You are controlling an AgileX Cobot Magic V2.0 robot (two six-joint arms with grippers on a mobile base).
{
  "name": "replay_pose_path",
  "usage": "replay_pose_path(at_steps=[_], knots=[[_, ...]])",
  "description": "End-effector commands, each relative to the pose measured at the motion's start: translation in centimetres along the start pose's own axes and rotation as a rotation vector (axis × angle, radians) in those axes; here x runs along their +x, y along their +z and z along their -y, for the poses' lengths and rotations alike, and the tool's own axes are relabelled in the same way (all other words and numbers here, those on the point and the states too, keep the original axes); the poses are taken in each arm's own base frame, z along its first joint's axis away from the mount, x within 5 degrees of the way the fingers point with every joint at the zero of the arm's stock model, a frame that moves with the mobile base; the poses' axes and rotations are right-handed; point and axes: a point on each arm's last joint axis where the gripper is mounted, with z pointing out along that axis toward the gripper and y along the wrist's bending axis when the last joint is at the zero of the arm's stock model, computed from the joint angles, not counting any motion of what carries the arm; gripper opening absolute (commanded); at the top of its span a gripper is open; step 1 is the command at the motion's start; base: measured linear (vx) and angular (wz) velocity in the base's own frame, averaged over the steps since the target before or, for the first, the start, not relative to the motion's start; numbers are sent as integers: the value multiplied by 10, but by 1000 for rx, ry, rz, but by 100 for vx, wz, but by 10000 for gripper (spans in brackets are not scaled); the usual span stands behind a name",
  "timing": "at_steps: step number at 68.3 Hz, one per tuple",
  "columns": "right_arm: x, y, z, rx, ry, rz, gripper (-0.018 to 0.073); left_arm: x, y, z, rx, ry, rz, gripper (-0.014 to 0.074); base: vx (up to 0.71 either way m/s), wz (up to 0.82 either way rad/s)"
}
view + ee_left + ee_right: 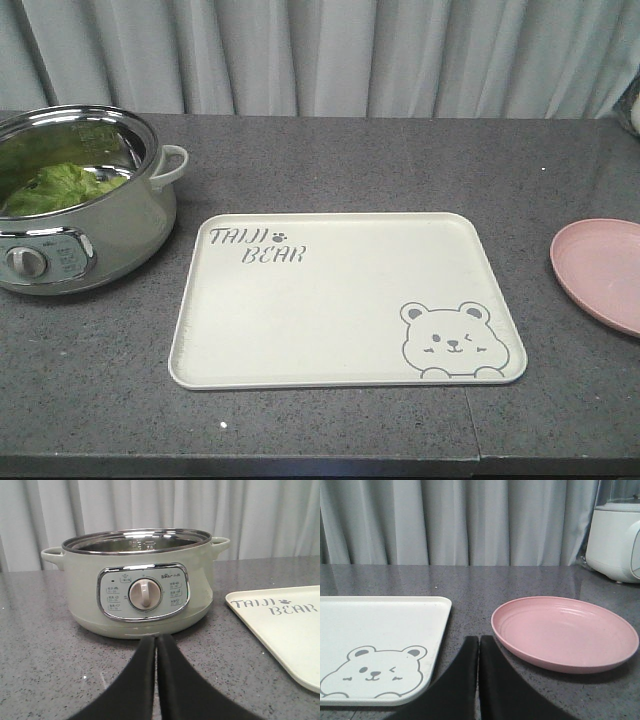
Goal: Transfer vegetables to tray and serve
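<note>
Vegetables [60, 187]: green ruffled lettuce leaves, lying inside the steel bowl of the pot [95, 235], at the far left of the grey counter [330, 170]. All in the pot, none on the tray [345, 300].

Tray: flat in the middle of the counter, just right of the pot and not touching it, with the lettering at its far left corner and the bear at its near right corner.

Left gripper [156, 640]: clenched, the two black fingers pressed together, grasping nothing. Low over the counter on the near side of the pot, pointing toward the round dial [145, 594]. Vegetables hidden from the left wrist view behind the pot's wall; so beyond this claw and higher than its tips, apart from it. Far left corner of the tray to the right of this claw.

Right gripper [479, 641]: clenched in the same way, fingers together, grasping nothing. Low over the counter, between the bear corner of the tray on the left and the pink plate [565, 632] on the right. Vegetables well apart from this claw, far to the left across the whole tray, outside the right wrist view.

White appliance [615, 535] at the far right, near the grey curtain [470, 520].
</note>
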Motion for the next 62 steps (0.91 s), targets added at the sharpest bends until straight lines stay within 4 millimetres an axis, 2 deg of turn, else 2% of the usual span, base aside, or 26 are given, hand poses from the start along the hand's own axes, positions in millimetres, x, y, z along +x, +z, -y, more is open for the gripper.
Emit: replay_pose_path(at_steps=[1,5,12,24,32,39,50,55,62], knots=[[-8,-1,1,12,-9,113,-6,-8,-1,0,4,-12,127,-6,0,0],[-18,-2,1,10,-7,119,-6,-21,-4,0,6,-29,176,-6,0,0],[-42,-9,0,6,-25,89,-6,-58,-13,0,6,-33,262,-6,0,0],[-101,-18,-2,1,-26,84,-6,-122,-28,-1,1,-34,249,-6,0,0],[-136,-11,-2,-2,-26,49,-6,-159,-22,-1,-3,-35,177,-6,0,0],[-157,4,-2,-4,-20,-22,-6,-185,-5,-1,-6,-35,95,-6,0,0],[-173,39,-3,-7,-18,-193,-6,-203,27,-1,-9,-34,-25,-6,0,0],[-174,55,-2,-7,-21,-243,-6,-199,45,-1,-11,-34,-94,-6,0,0],[-164,72,-2,-8,-17,-316,-6,-188,62,-1,-13,-33,-196,-6,0,0]])
